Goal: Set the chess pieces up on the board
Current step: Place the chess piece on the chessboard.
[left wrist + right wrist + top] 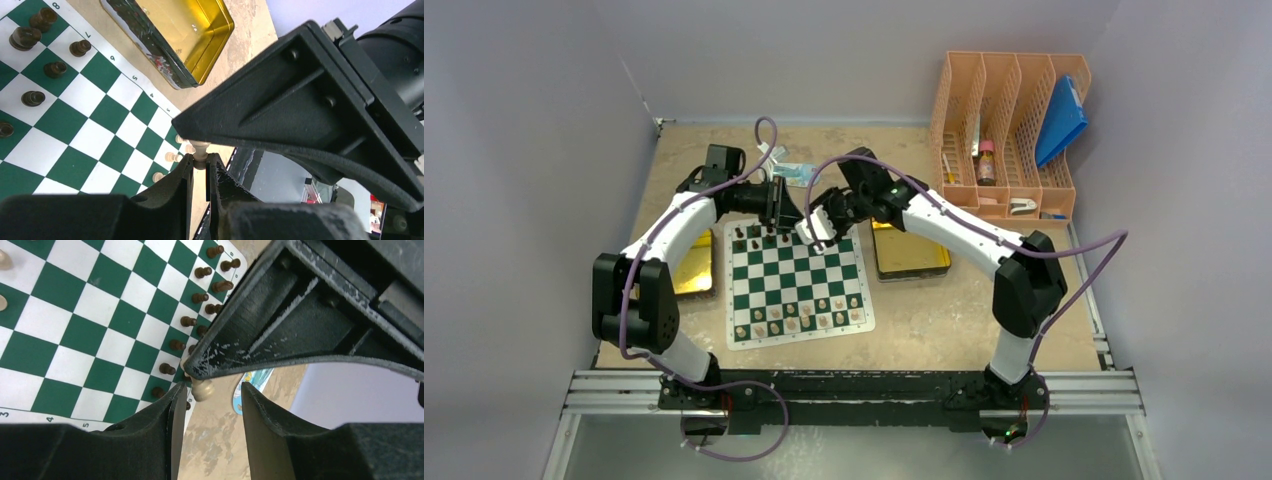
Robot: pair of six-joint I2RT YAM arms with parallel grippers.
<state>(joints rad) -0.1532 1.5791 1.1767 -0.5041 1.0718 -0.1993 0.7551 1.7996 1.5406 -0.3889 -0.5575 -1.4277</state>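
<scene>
- I am seeing both arms meeting over the upper edge of the board in the top view. Their tips are crowding together there, so open room at that edge is slight.
- The middle rows of the board are lying bare.
- The left-hand gold tray is lying just beside the board's left edge. The right-hand gold tray is lying near its upper right corner.
- The orange organizer is standing well apart at the upper right, and grey walls are bounding the table on the left, far and right sides.
- The dark pieces are standing in two lines along one board edge, at the upper middle of the right wrist view.
- The cream pieces are standing in the board's lower rows in the top view.
- The piece being handled is a single cream piece, pale and small with a rounded end. I cannot tell which kind it is.
- The left gripper is showing a narrow gap and is clamping this cream piece between its tips, at the lower centre of the left wrist view. Only one end is showing beyond the fingers.
- The right gripper is standing with its jaws apart around the same piece.
- In the right wrist view the piece is hanging in that gap, just beside the finger on the left of the frame and clear of the finger on the right. I cannot tell whether it is touching the nearer finger.
</scene>
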